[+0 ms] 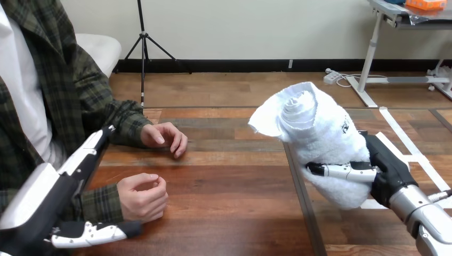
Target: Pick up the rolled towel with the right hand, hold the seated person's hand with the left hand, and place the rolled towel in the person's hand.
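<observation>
right hand (386,166) curled round rolled towel (320,133) (aloft) | left hand (48,202) — fingers straight, beside person's hand (141,196)

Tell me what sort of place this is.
Probably a robot handover test bench: a wooden table, a person's nearer hand resting on it, and the right hand gripping a rolled towel.

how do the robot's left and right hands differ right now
The right hand is curled round the rolled towel; the left hand holds nothing. The right hand is shut, whereas the left hand is straight and open. The right hand is well apart from the person, at the view's right; the left hand lies beside the person's nearer hand, not curled round it. Both are black and white.
</observation>
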`<state>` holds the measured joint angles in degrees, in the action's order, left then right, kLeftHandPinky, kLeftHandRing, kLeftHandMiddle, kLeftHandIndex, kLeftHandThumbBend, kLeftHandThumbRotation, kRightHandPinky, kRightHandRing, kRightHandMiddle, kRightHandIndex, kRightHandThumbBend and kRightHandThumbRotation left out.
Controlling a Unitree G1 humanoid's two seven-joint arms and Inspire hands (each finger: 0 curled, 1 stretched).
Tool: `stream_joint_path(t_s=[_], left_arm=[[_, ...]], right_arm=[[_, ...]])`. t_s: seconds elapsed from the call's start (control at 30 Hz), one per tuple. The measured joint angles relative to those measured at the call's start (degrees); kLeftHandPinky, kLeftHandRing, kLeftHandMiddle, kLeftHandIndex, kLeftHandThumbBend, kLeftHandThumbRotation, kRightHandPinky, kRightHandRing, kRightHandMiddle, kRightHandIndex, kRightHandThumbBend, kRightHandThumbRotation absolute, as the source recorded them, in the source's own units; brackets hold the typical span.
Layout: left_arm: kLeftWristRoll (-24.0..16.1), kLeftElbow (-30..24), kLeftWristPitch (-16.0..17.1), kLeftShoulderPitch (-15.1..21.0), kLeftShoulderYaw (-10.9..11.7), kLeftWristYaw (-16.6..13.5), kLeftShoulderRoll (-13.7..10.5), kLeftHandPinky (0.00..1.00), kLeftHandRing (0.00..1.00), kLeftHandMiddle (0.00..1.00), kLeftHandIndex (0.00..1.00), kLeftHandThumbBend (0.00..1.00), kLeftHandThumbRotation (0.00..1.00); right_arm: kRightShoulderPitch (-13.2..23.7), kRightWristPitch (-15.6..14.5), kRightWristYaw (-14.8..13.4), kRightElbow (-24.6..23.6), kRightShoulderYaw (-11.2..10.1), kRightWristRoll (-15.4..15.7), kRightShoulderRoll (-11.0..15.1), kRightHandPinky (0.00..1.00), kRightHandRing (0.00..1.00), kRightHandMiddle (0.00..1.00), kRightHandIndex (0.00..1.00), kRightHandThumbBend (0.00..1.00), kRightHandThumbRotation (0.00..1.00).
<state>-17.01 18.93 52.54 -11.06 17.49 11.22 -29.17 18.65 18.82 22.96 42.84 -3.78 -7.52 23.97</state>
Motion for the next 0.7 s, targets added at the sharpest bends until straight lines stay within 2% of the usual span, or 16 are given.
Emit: stream_joint_path(t_s=[0.27,0.7], left_arm=[[-2.9,2.1,-0.7,0.2,0.0,-0.8,-3.0,0.84,0.94,0.98,1.0,1.0,0.53],[-10.1,5.5,-3.2,0.3,-1.0,-2.9,-5.4,0.8,0.9,0.94,0.97,1.0,0.46]], right_arm=[[-3.4,-2.7,1.3,-6.5,0.0,-2.1,-0.3,0.05,0.09,0.16,0.2,0.69,0.0],[-9.4,-8.3,2.5,-16.2,-0.1,-5.9,-0.9,0.04,0.08,0.14,0.18,0.73,0.0]])
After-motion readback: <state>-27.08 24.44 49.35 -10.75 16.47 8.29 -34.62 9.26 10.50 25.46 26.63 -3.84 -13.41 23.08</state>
